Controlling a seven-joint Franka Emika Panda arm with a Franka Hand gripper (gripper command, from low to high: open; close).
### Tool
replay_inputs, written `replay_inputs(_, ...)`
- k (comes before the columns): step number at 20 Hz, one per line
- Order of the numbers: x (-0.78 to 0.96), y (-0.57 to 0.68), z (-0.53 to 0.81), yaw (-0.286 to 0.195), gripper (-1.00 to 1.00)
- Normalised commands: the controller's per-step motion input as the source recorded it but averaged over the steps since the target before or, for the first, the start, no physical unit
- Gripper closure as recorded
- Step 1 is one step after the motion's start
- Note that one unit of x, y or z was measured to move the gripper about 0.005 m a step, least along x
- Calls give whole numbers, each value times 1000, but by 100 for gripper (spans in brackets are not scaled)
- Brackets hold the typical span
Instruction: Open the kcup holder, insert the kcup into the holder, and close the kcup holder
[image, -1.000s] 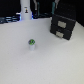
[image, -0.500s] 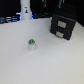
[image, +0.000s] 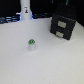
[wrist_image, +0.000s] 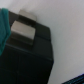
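- Sitting shut at the far right of the white table (image: 55, 62) in the exterior view: black boxy kcup holder (image: 63, 25) with two pale-handled drawer fronts, neither pulled out.
- Standing alone near the middle, well apart from it: small green-topped, whitish kcup (image: 32, 45).
- Looming large and dark in the wrist view, that holder (wrist_image: 27, 57).
- Showing at the left edge of the wrist view: a teal finger, with nothing held.
- Remaining, apparently: opening, inserting, closing.

Cup (image: 32, 44) stands alone mid-table (image: 55, 62). Drawer box (image: 64, 23) sits well apart at its two o'clock, near the back. The robot arm's base (image: 25, 11) stands at the cup's twelve o'clock, at the far edge.
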Motion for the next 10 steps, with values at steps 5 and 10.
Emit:
replay_inputs(5, -37, 610, -121, -159, -100)
replay_inputs(10, 7, 543, -232, -153, -100)
